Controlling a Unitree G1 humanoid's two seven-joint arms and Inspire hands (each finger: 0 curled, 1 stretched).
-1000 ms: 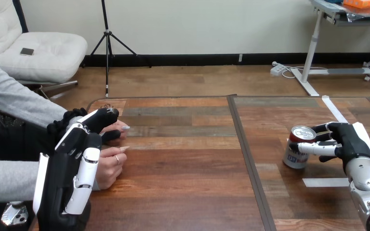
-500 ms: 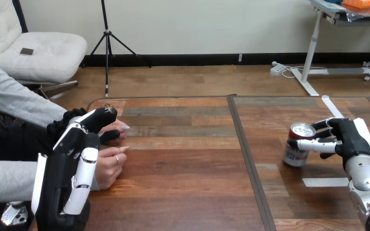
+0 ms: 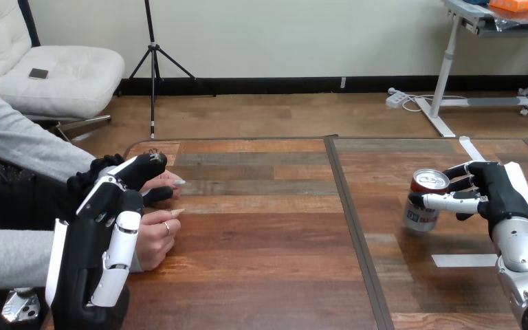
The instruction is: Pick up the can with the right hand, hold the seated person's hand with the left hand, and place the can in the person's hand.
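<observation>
Black fingers of the right hand [image 3: 498,196] were curled behind the can [image 3: 423,206], and the thumb was laid across its near side, so that the can was clasped between them. The can was seen over the right part of the wooden counter [image 3: 268,261], tilted slightly with its silver top toward the hand; whether its base touched the wood could not be told. A strip of white tape [image 3: 464,260] lay on the counter just before that hand.

At the counter's left edge the left hand [image 3: 103,234] was seen from its back. Its fingers and thumb were apart well above the counter, only overlapping the person's farther hand [image 3: 171,183] in view, and nothing was held between them. The person's nearer hand [image 3: 155,237] rested on the counter, lower than the left hand and well apart from the can.
</observation>
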